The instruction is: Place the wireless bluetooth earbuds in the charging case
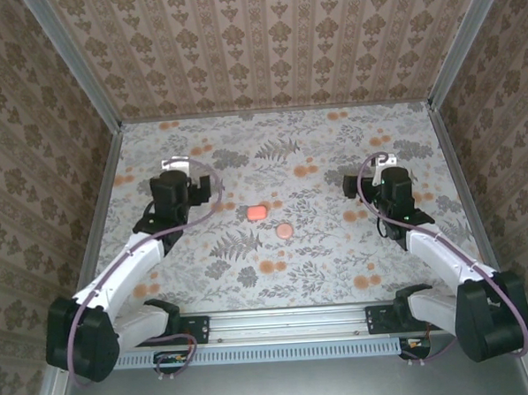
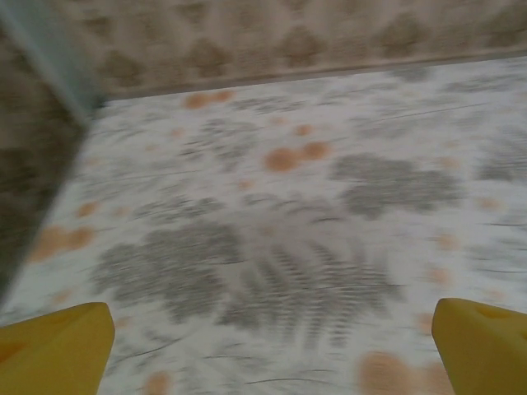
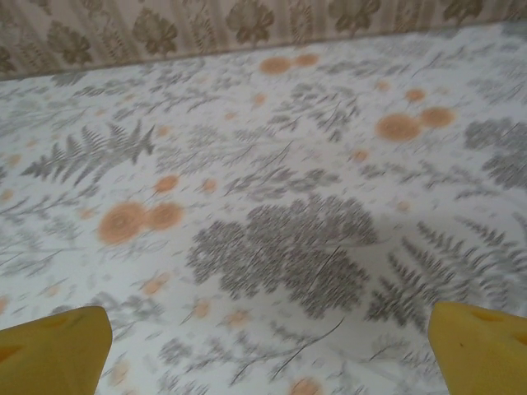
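Note:
The charging case (image 1: 258, 212), a small salmon-pink rounded box, lies on the floral tabletop near the middle, between the two arms. The earbuds are out of view. My left gripper (image 1: 177, 167) is to the left of the case and a little farther back, well apart from it. In the left wrist view the left gripper (image 2: 274, 350) is open, its yellow fingertips (image 2: 62, 350) wide apart over bare tabletop. My right gripper (image 1: 380, 163) is far to the right of the case. The right wrist view shows the right gripper (image 3: 268, 350) open too, with nothing between its fingertips (image 3: 482, 346).
A round flat pink disc (image 1: 284, 231) lies just near and right of the case. Patterned walls (image 1: 265, 47) enclose the table at the back and both sides. A metal rail (image 1: 288, 320) with the arm bases runs along the near edge.

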`<state>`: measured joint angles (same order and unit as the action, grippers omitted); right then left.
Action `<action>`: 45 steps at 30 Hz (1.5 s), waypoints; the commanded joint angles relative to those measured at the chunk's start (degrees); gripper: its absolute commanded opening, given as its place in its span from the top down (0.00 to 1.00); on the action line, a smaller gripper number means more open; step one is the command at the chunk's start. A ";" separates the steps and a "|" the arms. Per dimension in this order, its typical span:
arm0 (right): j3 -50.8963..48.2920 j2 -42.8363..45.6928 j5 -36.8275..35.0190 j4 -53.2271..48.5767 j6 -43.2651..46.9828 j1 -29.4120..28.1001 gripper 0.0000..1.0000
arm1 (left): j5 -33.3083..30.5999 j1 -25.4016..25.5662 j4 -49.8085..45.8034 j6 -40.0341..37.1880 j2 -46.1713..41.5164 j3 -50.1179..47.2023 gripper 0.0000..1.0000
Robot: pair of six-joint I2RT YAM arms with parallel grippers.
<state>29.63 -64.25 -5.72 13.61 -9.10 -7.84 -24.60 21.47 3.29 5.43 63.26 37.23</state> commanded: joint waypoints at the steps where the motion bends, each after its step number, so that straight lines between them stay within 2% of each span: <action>1: -1.90 -4.51 -3.32 10.81 5.83 1.04 0.00 | -8.67 -5.46 12.05 -4.45 2.81 -5.56 0.00; 4: -2.97 -9.68 -3.30 16.65 7.97 1.16 0.00 | -7.59 -7.82 22.56 -5.57 7.49 -11.61 0.00; 7: -4.51 -13.61 -3.43 22.48 9.62 1.22 0.00 | -4.50 -8.66 38.82 -8.37 12.76 -16.98 0.00; 9: -4.30 -13.98 -2.58 23.18 10.74 1.24 0.00 | -0.45 -9.30 43.24 -11.62 15.14 -17.24 0.00; 12: -7.53 -17.78 -2.73 32.94 11.70 1.92 0.00 | 2.61 -12.40 55.51 -12.60 23.55 -18.02 0.00; 14: -10.19 -21.19 -1.08 40.68 9.87 3.92 0.00 | 8.73 -15.84 47.22 -8.00 20.67 -17.05 0.00; 15: -10.84 -24.06 0.15 45.69 9.34 4.72 0.00 | 10.67 -17.32 51.66 -7.11 24.58 -18.03 0.00; 16: -10.57 -25.02 0.50 46.28 9.43 4.89 0.00 | 11.58 -17.92 59.50 -8.72 27.36 -18.58 0.00; 17: -8.61 -22.85 1.45 39.00 9.30 5.06 0.00 | 12.76 -18.25 50.18 -6.54 23.72 -17.10 0.00; 18: -7.20 -22.97 2.91 36.46 9.41 5.39 0.00 | 12.81 -19.04 46.57 -5.52 24.25 -15.41 0.00; 19: -7.00 -24.08 4.38 37.95 8.57 6.56 0.00 | 12.56 -19.13 50.98 -6.62 25.56 -15.89 0.00; 21: -5.84 -23.60 5.62 34.65 6.99 8.01 0.00 | 13.21 -19.45 47.40 -5.39 24.50 -15.36 0.00; 45: -6.29 -23.50 5.28 35.35 7.08 7.84 0.00 | 13.18 -18.89 47.69 -6.23 24.62 -15.19 0.00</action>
<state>22.68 -87.92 -1.21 47.81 -1.50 -0.03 -11.94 2.52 50.37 -1.48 88.14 20.78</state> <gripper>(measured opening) 0.999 0.997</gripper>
